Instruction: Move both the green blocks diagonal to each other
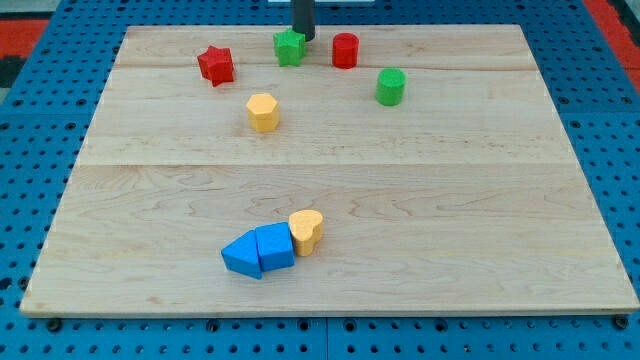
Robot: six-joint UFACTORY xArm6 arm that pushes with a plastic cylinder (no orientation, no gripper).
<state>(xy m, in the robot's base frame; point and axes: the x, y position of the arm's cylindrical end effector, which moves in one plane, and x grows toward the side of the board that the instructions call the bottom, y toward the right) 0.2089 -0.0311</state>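
My tip point(303, 38) touching green star block point(289, 47) at its 1 o'clock. Green cylinder point(390, 87) at star's 4 o'clock, apart. No gripper on rig, rod only; nothing held.

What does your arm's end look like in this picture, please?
Only a short stretch of a straight, dark, nearly black rod shows, entering from the view's top. It is plain, with no visible cables or markings. My tip sits beside the green star block.
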